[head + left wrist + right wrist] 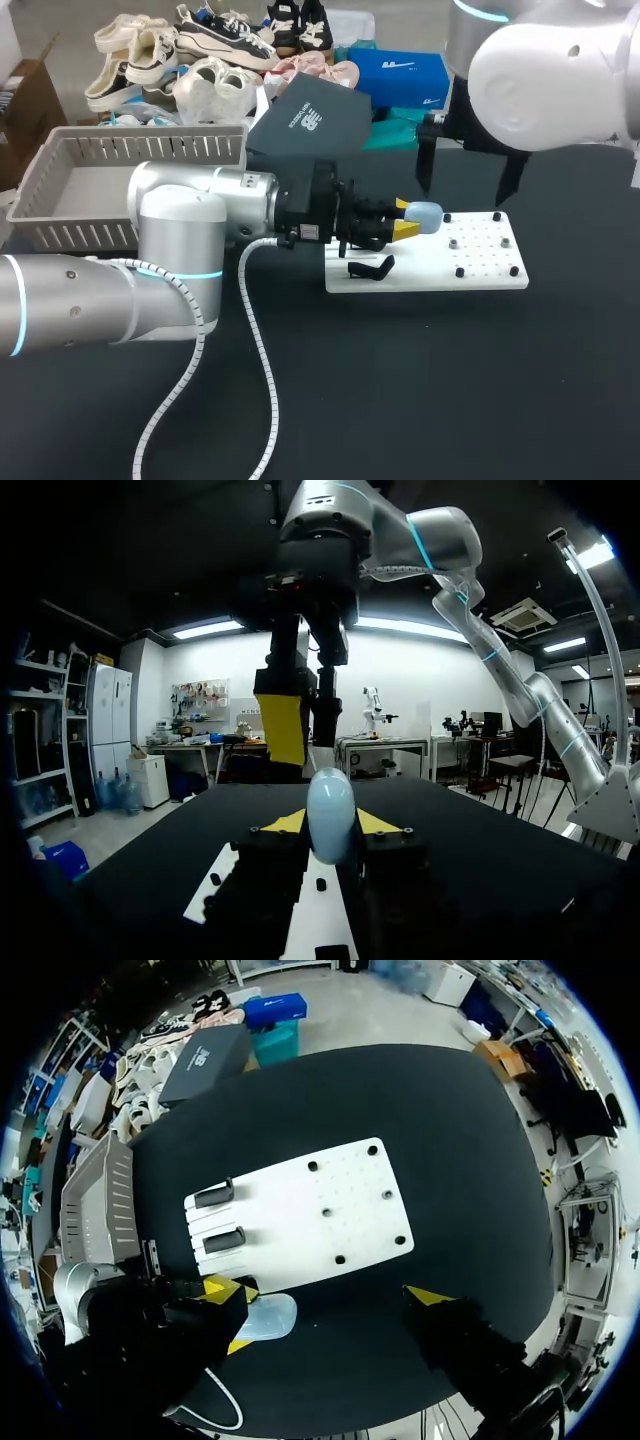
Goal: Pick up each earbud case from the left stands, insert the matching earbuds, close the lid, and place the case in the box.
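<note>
Squarely within left gripper [331,823]: earbud case [331,812]

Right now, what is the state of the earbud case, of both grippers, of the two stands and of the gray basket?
earbud case: lid closed, held on its edge above the white board.
left gripper: shut on the earbud case.
right gripper: open, holding nothing.
black stands: both bare, no case on them.
gray basket: no case in it.
</note>
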Controlling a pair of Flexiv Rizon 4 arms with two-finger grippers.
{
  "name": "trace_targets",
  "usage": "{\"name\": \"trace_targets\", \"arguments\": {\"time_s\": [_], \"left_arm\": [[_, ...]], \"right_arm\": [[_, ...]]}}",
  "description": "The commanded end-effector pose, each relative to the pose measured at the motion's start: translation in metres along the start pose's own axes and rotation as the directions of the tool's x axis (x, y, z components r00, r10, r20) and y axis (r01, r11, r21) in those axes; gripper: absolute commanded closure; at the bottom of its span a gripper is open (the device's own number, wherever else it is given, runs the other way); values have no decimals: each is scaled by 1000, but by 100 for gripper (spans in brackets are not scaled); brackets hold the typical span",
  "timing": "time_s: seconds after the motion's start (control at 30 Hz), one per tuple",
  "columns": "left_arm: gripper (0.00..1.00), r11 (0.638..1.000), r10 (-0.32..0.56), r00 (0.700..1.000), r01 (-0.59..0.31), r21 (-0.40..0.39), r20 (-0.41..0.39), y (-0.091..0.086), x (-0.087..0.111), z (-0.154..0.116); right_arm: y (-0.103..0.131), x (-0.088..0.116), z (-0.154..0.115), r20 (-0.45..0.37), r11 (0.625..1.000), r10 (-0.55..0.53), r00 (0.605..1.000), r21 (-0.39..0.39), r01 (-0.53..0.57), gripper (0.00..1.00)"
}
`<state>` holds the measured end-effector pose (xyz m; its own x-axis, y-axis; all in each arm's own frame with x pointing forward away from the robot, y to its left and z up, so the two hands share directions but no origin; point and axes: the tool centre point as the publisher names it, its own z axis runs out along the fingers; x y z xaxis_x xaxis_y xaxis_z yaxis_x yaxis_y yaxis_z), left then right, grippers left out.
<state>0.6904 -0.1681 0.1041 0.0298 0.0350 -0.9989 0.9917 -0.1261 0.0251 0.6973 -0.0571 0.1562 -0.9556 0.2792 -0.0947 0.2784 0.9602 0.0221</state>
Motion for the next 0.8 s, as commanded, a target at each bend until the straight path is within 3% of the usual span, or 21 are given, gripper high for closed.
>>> {"name": "trace_targets", "arguments": {"time_s": [0.03,0.23,0.47,0.57,0.8], "left_arm": [[100,1000,1,1000,-1,-3,-1,0,0,1],[100,995,8,1000,-10,-104,-20,-3,-22,-14],[100,975,-13,999,4,-221,-40,-14,-46,-31],[100,967,-22,997,3,-254,-71,-19,-50,-36],[100,906,-97,988,36,-421,-123,-29,-51,-64]], "right_arm": [[-11,8,-10,78,999,2,997,-35,1,0],[-20,20,-26,157,976,-133,979,-152,157,0],[-36,17,-33,223,952,-145,964,-233,197,0],[-42,16,-34,244,945,-155,957,-245,216,0],[-58,12,-38,300,918,-180,937,-292,270,0]]}}
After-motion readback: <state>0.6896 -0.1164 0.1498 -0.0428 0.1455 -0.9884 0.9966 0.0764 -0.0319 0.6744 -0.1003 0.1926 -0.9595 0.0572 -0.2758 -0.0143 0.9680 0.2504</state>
